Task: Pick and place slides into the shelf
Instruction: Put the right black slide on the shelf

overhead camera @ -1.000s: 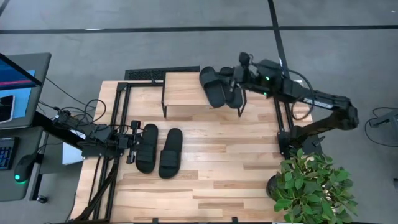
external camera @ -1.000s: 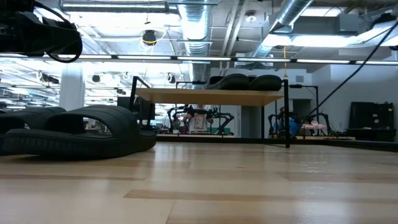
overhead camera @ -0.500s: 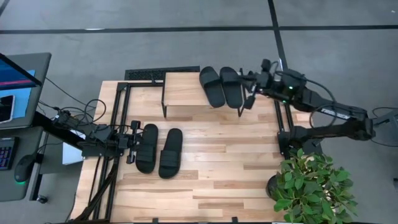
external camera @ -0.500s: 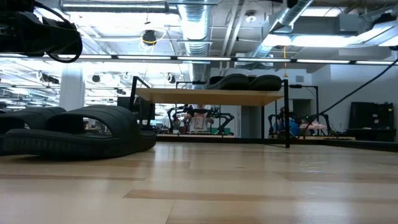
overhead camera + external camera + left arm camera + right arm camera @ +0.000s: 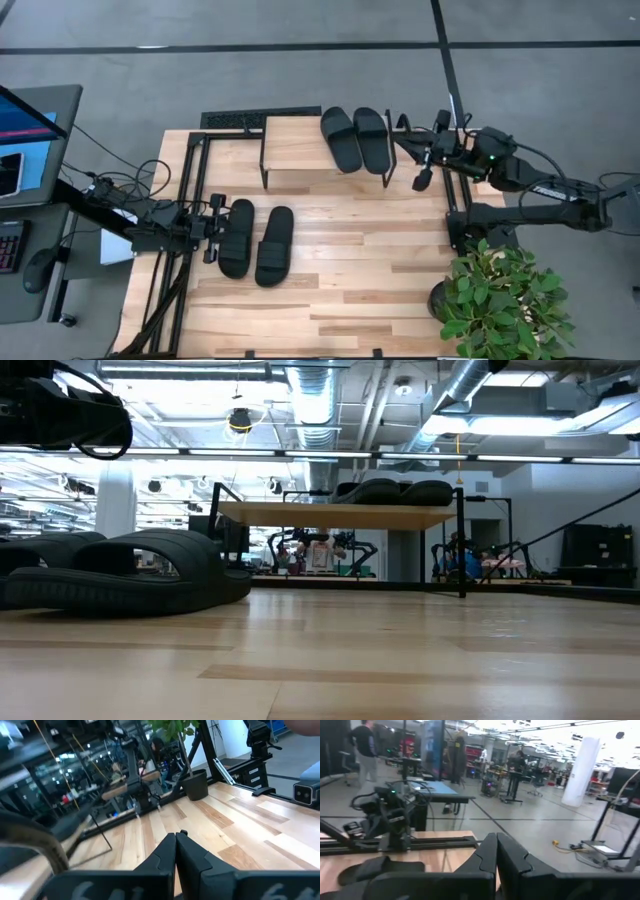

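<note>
Two black slides (image 5: 343,138) (image 5: 372,138) lie side by side on the right part of the shelf's wooden top (image 5: 295,148). In the low view they sit on the shelf (image 5: 340,514) as dark humps (image 5: 392,491). Two more slides (image 5: 236,237) (image 5: 274,245) lie soles down on the table, large at the low view's left (image 5: 120,572). My right gripper (image 5: 412,152) is shut, just right of the shelf, pointing level toward it with nothing in it. My left gripper (image 5: 212,230) is shut beside the leftmost slide and hangs above table level (image 5: 60,415).
A potted plant (image 5: 505,300) stands at the table's near right corner. Black frame rails (image 5: 185,190) run along the table's left side. A desk with a monitor (image 5: 30,130) stands left of the table. Bare wood (image 5: 370,260) lies between the table slides and the plant.
My right gripper has drawn back from over the shelf's right slide toward the table's right edge, sinking a little and rolling slightly, fingers shut throughout. The slide it covered now shows whole, lying beside the other on the shelf top.
</note>
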Motion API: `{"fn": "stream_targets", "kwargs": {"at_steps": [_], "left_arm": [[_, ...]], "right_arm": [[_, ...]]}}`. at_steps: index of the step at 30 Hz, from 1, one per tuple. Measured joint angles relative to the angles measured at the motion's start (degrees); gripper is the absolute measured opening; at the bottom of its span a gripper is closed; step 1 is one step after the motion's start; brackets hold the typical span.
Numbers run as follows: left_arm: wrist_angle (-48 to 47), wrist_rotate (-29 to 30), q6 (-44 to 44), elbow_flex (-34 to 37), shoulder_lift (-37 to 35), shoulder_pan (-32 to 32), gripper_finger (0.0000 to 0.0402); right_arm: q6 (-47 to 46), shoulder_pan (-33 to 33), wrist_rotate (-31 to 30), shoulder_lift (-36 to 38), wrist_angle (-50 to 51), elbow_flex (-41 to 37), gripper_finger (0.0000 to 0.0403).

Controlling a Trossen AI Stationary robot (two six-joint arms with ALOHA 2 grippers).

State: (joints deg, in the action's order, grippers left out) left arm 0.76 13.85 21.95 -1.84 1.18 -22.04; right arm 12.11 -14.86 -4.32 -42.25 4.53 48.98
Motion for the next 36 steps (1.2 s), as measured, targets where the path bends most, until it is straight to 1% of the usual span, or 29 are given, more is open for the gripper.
{"fn": "stream_targets", "kwargs": {"at_steps": [2,6,8,9,10,11,12,14,15,16,17,18,19,21,23,24,25,28,29,30,34,36], "left_arm": [[2.3,-0.7,1.1,0.1,0.0,0.0,0.0],[11.0,-5.4,0.4,0.1,0.0,0.0,0.0],[16.9,-8.0,1.3,0.1,0.0,0.0,0.0],[21.0,-7.8,2.5,0.1,0.0,0.0,0.0],[24.9,-5.8,3.3,0.0,0.0,0.0,0.0],[28.9,-1.7,3.4,0.0,0.0,0.0,0.0],[32.2,4.1,3.1,0.0,0.0,0.0,0.0],[36.9,18.5,1.7,-0.1,0.4,0.5,0.0],[38.2,25.3,1.0,-0.1,0.7,1.0,0.0],[38.5,30.6,-0.1,-0.2,0.9,1.6,0.0],[38.3,33.4,-1.5,-0.6,1.1,2.2,0.0],[37.3,33.7,-2.8,-1.4,1.5,3.1,0.0],[35.6,31.7,-3.7,-2.4,2.2,4.0,0.0],[30.2,23.4,-5.9,-5.5,4.2,5.9,0.0],[25.4,15.5,-7.7,-9.9,7.7,8.1,0.0],[23.4,13.7,-8.7,-12.3,9.9,9.4,0.0],[21.8,13.3,-9.7,-14.7,12.7,10.7,0.0],[15.4,15.5,-14.6,-22.5,22.1,15.3,0.0],[13.2,15.5,-15.9,-25.1,25.6,17.3,0.0],[11.3,14.5,-16.6,-27.4,29.3,19.4,0.0],[4.6,6.8,-17.4,-36.3,45.1,28.3,0.0],[-2.0,5.9,-18.9,-42.2,52.2,32.8,0.0]], "right_arm": [[-0.1,1.3,0.0,0.2,0.3,0.0,0.0],[2.8,3.5,0.0,0.1,1.0,-0.1,0.0],[3.7,4.4,0.0,-0.1,1.0,-0.1,0.0],[4.2,4.7,0.0,-0.1,1.1,-0.1,0.0],[4.6,5.1,0.0,-0.2,1.4,-0.1,0.0],[4.9,5.4,0.0,-0.2,1.5,-0.1,0.0],[5.4,5.6,0.0,-0.1,1.4,-0.1,0.0],[6.3,5.9,0.0,-0.1,1.8,-0.1,0.0],[6.4,6.0,0.0,-0.1,2.0,-0.1,0.0],[6.4,6.1,0.0,-0.2,2.1,-0.1,0.0],[6.4,6.2,0.0,-0.1,2.0,-0.1,0.0],[6.6,6.2,0.0,-0.1,2.0,-0.1,0.0],[7.3,6.1,0.0,-0.1,1.9,-0.1,0.0],[9.1,6.1,0.0,-0.1,2.0,-0.1,0.0],[10.3,6.1,0.0,-0.1,1.9,-0.1,0.0],[10.7,6.1,-0.1,-0.1,1.9,-0.1,0.0],[10.9,6.1,-0.1,-0.1,1.9,-0.1,0.0],[10.9,6.1,-0.2,-0.2,1.9,-0.1,0.0],[10.9,6.1,-0.2,-0.2,1.9,-0.1,0.0],[10.9,6.1,-0.2,-0.3,2.0,-0.1,0.0],[10.8,6.1,-0.2,-0.8,3.6,-0.1,0.0],[10.8,6.1,-0.2,-1.2,4.9,-0.1,0.0]]}}
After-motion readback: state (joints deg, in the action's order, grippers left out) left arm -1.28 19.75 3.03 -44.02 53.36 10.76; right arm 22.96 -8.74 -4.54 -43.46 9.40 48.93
